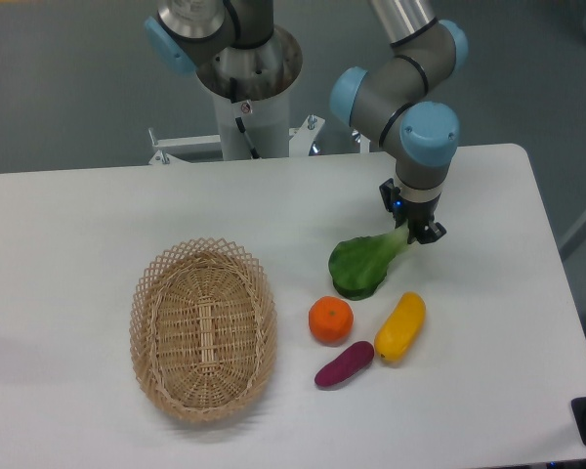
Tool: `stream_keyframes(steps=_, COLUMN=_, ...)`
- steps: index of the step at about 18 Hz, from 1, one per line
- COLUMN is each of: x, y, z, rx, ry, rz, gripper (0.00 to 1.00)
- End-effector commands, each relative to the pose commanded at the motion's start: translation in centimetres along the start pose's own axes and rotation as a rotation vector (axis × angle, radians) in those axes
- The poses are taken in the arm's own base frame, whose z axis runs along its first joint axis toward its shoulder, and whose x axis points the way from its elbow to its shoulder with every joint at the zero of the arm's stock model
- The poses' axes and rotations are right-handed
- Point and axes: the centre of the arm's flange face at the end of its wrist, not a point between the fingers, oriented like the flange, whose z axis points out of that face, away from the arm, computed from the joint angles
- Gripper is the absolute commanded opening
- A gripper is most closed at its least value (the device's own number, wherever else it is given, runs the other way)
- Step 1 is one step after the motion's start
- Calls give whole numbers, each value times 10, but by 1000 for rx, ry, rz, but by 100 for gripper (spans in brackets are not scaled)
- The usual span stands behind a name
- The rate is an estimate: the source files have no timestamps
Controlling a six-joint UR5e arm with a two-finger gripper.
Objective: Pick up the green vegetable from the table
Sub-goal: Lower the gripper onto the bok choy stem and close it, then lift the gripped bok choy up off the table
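Stalk end is where I take hold: my gripper (417, 233) is closed on the pale stalk of the green vegetable (359, 265), which lies on the table (78, 215) just above the orange (330, 319). It looks light and a bit soft; the leafy head may droop.

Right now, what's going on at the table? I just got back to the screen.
The gripper is down at the pale stalk of the green vegetable, apparently closed on it; the leafy head looks still on or near the table. An orange, a yellow fruit and a purple piece lie nearby, beside a wicker basket.
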Motion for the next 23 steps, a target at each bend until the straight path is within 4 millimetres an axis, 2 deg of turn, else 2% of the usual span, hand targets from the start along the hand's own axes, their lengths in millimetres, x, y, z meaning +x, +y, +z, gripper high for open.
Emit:
stream_keyframes(steps=6, x=-13, y=14, z=-32, rx=-7, ry=-59, rz=-9, gripper=28)
stream_keyframes(steps=10, x=-20, y=21, z=-41, rx=0, ry=-78, rz=-19, gripper=28)
stream_keyframes(steps=14, x=-29, y=38, z=-74, rx=122, ry=-127, rz=-60, gripper=28)
stream_keyframes(steps=17, x=-36, y=52, z=-107, rx=213, ry=-157, rz=-97, gripper=28)
stream_keyframes(steps=23, x=-58, y=52, z=-154, rx=336, ry=-213, rz=-206, gripper=28)
